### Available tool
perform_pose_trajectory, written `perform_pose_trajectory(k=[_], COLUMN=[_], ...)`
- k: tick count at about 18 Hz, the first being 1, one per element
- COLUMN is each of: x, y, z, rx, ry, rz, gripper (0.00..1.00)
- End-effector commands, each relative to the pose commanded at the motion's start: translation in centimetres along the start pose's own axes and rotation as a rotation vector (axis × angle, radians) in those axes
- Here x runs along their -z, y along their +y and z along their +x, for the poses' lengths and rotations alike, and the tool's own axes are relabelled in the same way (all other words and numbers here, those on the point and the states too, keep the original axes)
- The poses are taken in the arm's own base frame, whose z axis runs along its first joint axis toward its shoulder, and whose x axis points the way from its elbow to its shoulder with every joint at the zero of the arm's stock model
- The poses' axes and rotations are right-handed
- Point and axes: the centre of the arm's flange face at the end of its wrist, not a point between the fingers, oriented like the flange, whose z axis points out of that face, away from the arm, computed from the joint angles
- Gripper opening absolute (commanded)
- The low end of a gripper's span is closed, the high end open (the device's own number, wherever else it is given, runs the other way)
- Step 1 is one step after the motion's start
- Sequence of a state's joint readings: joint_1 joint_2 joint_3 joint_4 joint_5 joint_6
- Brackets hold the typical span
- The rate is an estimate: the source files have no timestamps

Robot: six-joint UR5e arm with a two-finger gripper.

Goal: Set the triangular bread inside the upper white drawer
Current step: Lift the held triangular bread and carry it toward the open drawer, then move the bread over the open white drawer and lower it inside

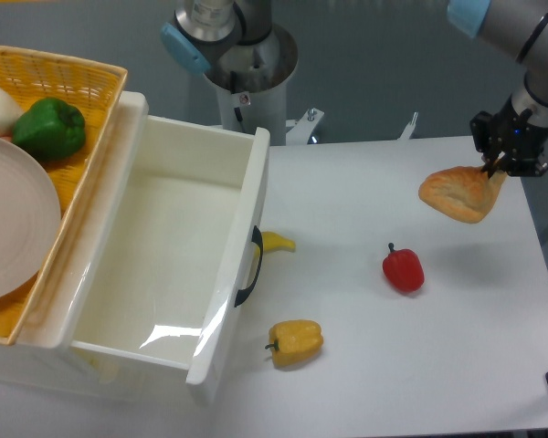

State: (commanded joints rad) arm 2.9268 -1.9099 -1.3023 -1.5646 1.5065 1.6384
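here the gripper (495, 170) at the frame's right edge pinches the triangular bread (458, 193) by one corner, lifted for carrying leftward to the upper white drawer (226, 274).

- The gripper (496, 168) jaws pinch the triangular bread (458, 193) above the counter (438, 347).
- The upper white drawer (164, 265) stands open, well apart.
- A red pepper (403, 269) lies between them.

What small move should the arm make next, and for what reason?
Probably carry the triangular bread leftward toward the upper white drawer. The gripper holds it by one corner above the table, the drawer stands open, and the red pepper lies lower than the path.
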Motion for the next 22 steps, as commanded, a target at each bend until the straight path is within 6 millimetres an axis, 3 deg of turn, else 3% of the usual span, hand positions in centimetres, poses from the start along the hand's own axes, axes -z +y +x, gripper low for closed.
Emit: perform_pose_trajectory(k=[12, 18, 22], x=[4.9, 6.0, 6.8], y=[-4.0, -10.2, -13.2], z=[4.6, 7.8, 9.3], rx=[0.210, 0.264, 0.301], ry=[0.035, 0.071, 0.096], rz=[0.265, 0.309, 0.375], gripper=[0.00, 0.00, 0.00])
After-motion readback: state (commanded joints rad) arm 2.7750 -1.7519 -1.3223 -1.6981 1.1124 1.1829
